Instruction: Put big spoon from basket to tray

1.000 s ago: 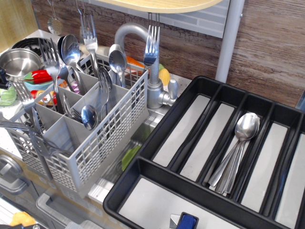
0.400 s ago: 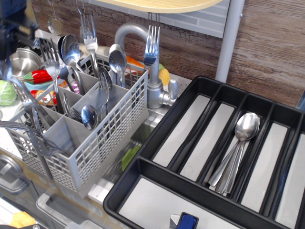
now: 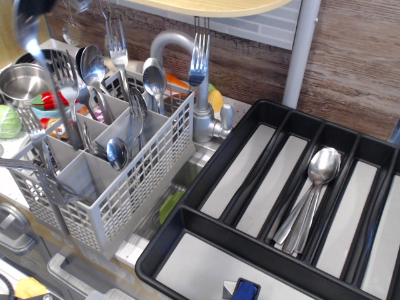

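The gripper [image 3: 39, 5] shows only as a dark blur at the top left edge. Its jaws are out of sight, so whether it is clamped cannot be told, though the spoon raised beneath it suggests a hold.

The big spoon [image 3: 30, 32] is just below that blur, bowl uppermost and smeared by motion. Its slim handle slants down and to the right into a rear left compartment of the basket [image 3: 125, 194]. The lower end appears not yet clear of the basket.

The spoon is likely stiff, light polished steel, and slippery. The neck just under the bowl is probably the best place to hold it, since that is the part standing proud of the basket. A long handle hanging free may swing or catch on the lattice or on the forks [image 3: 115, 47] beside it.

The basket stands at the left, crowded with upright cutlery, with a steel pot [image 3: 22, 81] behind it and a faucet [image 3: 181, 47] to its right. The black tray [image 3: 206, 181] lies to the right, apart from the basket, with a few spoons [image 3: 312, 194] already in one long slot.

Compared with 0.4 seconds ago, the dark blur has moved up towards the top edge and the spoon has risen higher. A second ago both were partly in view at the left edge. Basket and tray are unmoved.
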You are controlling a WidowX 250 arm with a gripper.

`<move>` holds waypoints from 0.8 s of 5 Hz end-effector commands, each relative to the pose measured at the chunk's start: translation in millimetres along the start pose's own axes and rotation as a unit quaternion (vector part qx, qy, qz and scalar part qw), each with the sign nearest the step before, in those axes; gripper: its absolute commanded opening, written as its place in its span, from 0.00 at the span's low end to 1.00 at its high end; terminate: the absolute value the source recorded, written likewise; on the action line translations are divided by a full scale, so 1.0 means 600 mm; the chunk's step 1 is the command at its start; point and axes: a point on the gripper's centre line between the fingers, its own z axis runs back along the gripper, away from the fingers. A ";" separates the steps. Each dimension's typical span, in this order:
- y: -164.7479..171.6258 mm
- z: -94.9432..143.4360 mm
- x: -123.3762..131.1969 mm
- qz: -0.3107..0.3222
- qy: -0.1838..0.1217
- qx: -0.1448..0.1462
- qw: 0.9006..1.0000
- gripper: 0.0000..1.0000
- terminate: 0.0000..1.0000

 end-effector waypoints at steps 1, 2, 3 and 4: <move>-0.019 0.074 0.027 -0.051 -0.005 0.032 0.998 0.00 0.00; -0.052 0.081 0.054 -0.039 -0.026 -0.018 0.999 0.00 0.00; -0.074 0.102 0.088 -0.053 -0.017 -0.086 0.995 0.00 0.00; -0.099 0.100 0.107 -0.067 -0.054 -0.103 0.991 0.00 0.00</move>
